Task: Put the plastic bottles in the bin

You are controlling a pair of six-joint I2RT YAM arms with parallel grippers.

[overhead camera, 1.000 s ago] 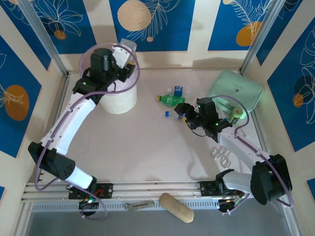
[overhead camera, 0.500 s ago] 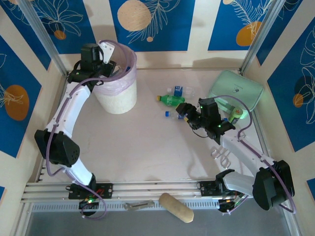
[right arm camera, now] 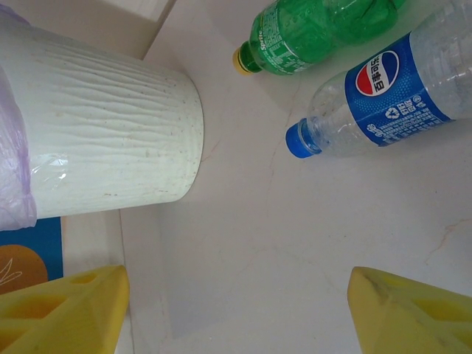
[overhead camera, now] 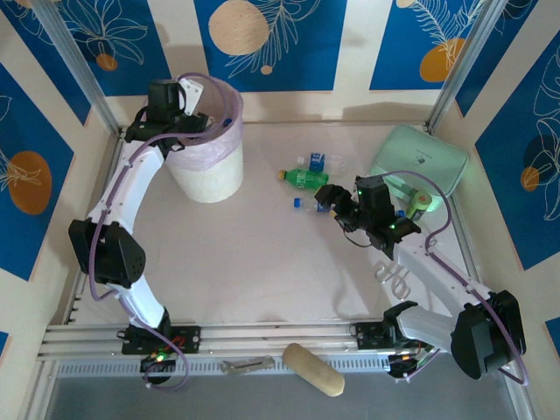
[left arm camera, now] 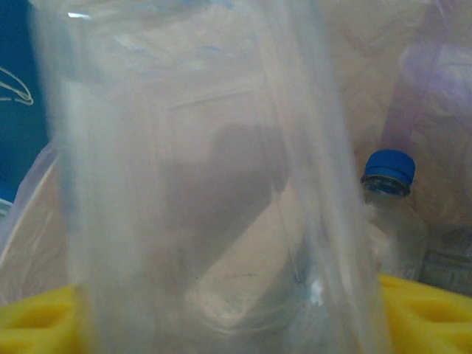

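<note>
A: Left side. The left gripper (overhead camera: 191,93) is hanging over the rim of the bin (overhead camera: 213,179), which is standing at the far left of the table (overhead camera: 262,262). On its wrist camera a blurred clear bottle (left arm camera: 199,184) is filling the gap between the yellow fingers (left arm camera: 33,324).

B: Is it gripping that bottle?

A: Cannot tell. The fingers are standing far apart, but the blur is hiding whether they are pressing on it. Behind it a blue-capped bottle (left arm camera: 389,199) is showing inside the pink liner (left arm camera: 442,110).

B: Right side. The right gripper (overhead camera: 327,201) is hovering over the table right of centre, its jaws gaping wide and holding nothing.

A: Bottles near it?

B: Three are lying on the table ahead of its fingertips. A Pepsi bottle (right arm camera: 387,96) is lying nearest, blue cap pointing toward the bin. A green bottle (right arm camera: 317,33) is lying just beyond it, yellow cap pointing the same way. A blue-label bottle (overhead camera: 319,161) is lying farther back. All three are sitting apart from the bin.

A: A mint-green pouch (overhead camera: 420,162) is lying at the far right corner.
</note>
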